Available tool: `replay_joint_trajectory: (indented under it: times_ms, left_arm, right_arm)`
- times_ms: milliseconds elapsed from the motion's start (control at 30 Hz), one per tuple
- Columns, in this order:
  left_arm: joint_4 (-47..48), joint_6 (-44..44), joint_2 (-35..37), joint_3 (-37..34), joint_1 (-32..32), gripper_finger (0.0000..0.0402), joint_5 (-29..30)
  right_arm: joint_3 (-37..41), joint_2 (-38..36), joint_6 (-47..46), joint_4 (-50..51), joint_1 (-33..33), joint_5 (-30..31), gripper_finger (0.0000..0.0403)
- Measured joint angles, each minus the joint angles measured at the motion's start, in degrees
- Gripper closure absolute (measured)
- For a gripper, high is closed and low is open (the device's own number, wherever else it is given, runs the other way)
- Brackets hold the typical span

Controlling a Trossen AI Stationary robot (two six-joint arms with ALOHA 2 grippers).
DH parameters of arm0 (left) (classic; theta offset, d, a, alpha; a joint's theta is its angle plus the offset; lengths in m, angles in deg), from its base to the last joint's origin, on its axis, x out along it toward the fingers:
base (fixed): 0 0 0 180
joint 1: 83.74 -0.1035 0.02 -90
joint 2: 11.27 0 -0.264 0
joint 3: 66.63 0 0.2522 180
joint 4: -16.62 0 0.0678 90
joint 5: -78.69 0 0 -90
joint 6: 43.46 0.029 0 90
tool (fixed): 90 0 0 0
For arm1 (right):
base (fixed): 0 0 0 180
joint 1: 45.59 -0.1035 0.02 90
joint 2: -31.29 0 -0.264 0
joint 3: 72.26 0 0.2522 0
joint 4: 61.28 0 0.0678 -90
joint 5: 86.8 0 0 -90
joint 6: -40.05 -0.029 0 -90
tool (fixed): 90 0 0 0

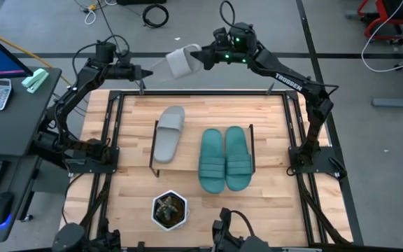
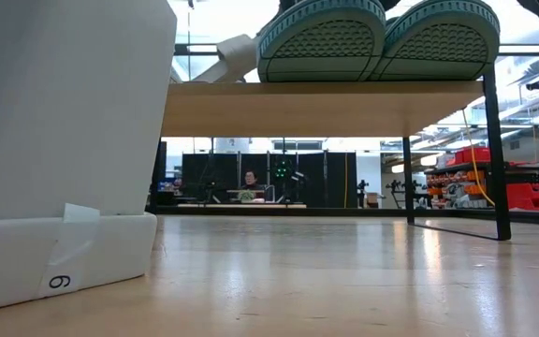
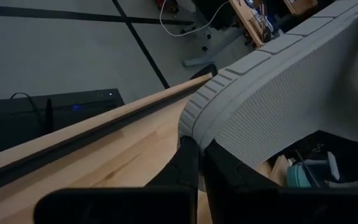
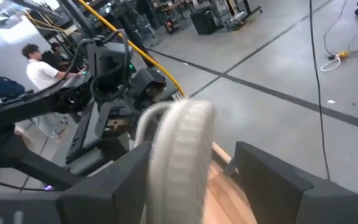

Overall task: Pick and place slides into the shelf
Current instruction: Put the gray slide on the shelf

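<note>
Item: light grey rubber slide sandal [image 1: 180,61], held aloft beyond the far edge of the table, between the two arms, its long axis running roughly from one gripper to the other. Left gripper [image 1: 147,72]: fingers pinched narrow on the sandal's near end. Right gripper [image 1: 203,56]: fingers spread around the opposite end; whether they bear on it cannot be told. Destination: low shelf with light wooden board top and thin black legs [image 1: 187,162], lying tableward of both grippers. Already on it: second grey slide [image 1: 168,133] at left, teal-green pair [image 1: 225,158] at right; free space lies between them.
</note>
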Motion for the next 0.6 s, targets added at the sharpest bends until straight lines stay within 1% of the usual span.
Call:
replay_joint_trajectory:
  times_ms: [67,167,500,533,600]
  left_arm:
    - [0.0,0.4,0.0,0.0,0.5,0.0391,0.0]
    - [0.2,0.8,0.0,0.0,1.7,0.0391,0.0]
    - [0.1,0.9,0.0,0.0,2.9,0.0391,0.0]
    - [0.2,1.0,0.0,0.0,2.9,0.0391,0.0]
    - [0.2,1.0,0.0,0.0,2.9,0.0389,0.0]
  right_arm:
    - [0.0,0.0,0.0,-0.7,0.0,0.0,0.0175]
    - [0.0,0.0,0.1,-0.6,-0.3,-0.1,0.0206]
    - [0.0,0.0,0.7,-0.3,-0.2,-1.2,0.034]
    - [0.0,0.0,0.7,-0.3,-0.2,-1.3,0.0348]
    - [0.0,0.0,1.2,-0.3,-0.1,-1.4,0.0349]
